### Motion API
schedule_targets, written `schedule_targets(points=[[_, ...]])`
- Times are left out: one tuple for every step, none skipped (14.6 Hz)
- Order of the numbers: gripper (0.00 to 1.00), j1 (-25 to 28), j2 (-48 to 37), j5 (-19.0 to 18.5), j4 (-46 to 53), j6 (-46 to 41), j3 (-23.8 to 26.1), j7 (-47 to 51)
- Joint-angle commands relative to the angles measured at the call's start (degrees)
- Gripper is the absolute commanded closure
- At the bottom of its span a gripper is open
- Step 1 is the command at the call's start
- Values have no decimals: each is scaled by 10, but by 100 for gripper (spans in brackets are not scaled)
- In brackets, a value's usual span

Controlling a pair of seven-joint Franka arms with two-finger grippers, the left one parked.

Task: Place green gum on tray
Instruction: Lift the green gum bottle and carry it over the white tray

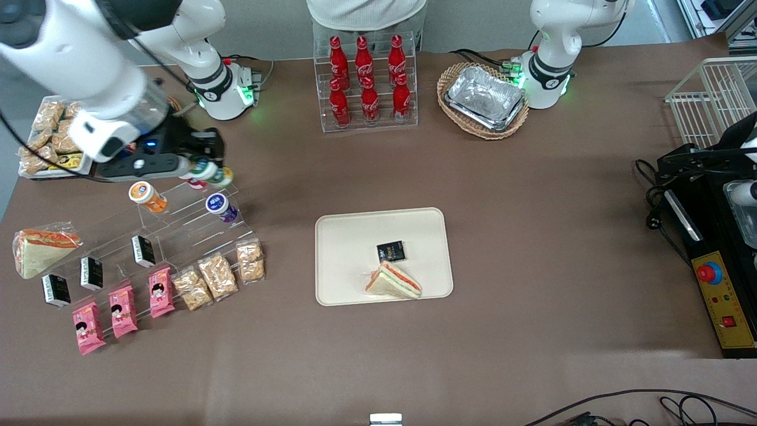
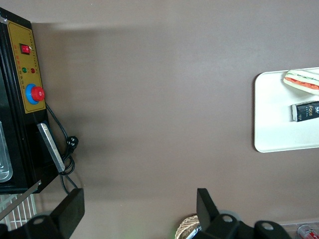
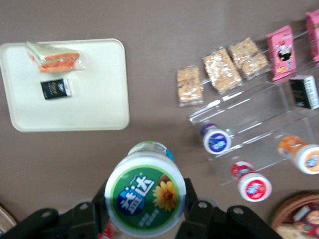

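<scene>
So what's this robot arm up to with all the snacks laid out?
The gripper has its jaws shut on the green gum, holding it above the clear snack rack, near the orange gum and purple gum. The cream tray nearer the table's middle holds a sandwich and a small black packet; the gum isn't there yet.

Cola bottles (image 1: 366, 80), foil trays (image 1: 486, 97)

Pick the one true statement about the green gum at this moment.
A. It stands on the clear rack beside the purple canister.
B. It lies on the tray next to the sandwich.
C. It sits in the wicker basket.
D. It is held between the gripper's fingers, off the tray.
D: the right wrist view shows the green gum clamped in the gripper, with the tray apart from it, holding only a sandwich and a black packet.
</scene>
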Motion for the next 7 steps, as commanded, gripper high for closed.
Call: schedule_targets(points=[[60, 61, 57, 7, 22, 72, -8, 124], [60, 80, 72, 6, 20, 98, -8, 169], [60, 97, 91, 6, 16, 127, -8, 205], [60, 109, 107, 5, 8, 155, -8, 222], [60, 115, 118, 5, -1, 183, -8, 224], [60, 119, 130, 5, -15, 213, -8, 227], [60, 129, 138, 5, -40, 249, -8, 234]])
